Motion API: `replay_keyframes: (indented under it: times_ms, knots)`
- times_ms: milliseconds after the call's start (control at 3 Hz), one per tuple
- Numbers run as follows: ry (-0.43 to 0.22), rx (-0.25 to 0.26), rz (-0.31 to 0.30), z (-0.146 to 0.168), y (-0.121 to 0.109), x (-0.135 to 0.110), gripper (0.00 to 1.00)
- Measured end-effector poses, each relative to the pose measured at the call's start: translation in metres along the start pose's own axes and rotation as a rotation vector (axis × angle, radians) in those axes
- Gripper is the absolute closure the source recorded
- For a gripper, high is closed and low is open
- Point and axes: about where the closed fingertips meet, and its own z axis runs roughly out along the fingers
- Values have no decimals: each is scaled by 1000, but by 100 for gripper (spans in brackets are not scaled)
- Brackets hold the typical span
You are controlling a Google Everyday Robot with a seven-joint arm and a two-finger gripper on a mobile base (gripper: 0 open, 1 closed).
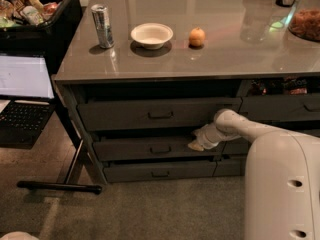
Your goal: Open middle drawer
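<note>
The middle drawer (135, 150) is the wide dark grey front with a small central handle (160, 149), between a taller drawer (125, 116) above and another drawer (130, 173) below. A dark gap shows above its front. My gripper (197, 144) is at the end of the white arm (240, 126), which reaches in from the right. It rests at the top edge of the middle drawer's front, right of the handle.
The grey counter (225, 54) holds a can (103, 26), a white bowl (151, 35) and an orange fruit (197, 36). A laptop (25, 96) sits on a stand at the left, whose foot (60, 186) lies on the carpet. More drawers (280, 109) are at the right.
</note>
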Motion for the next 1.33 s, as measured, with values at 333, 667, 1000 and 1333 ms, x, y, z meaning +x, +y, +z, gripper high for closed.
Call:
replay_keyframes:
  times_ms: [333,667,1000,1333]
  knots:
    - [-1,6,3,0,-1,0,100]
    - [-2,12,6,0,0,0,100]
    - [-7,40,17,-12,-2,-1,100]
    - [-7,40,17,-12,-2,-1,100]
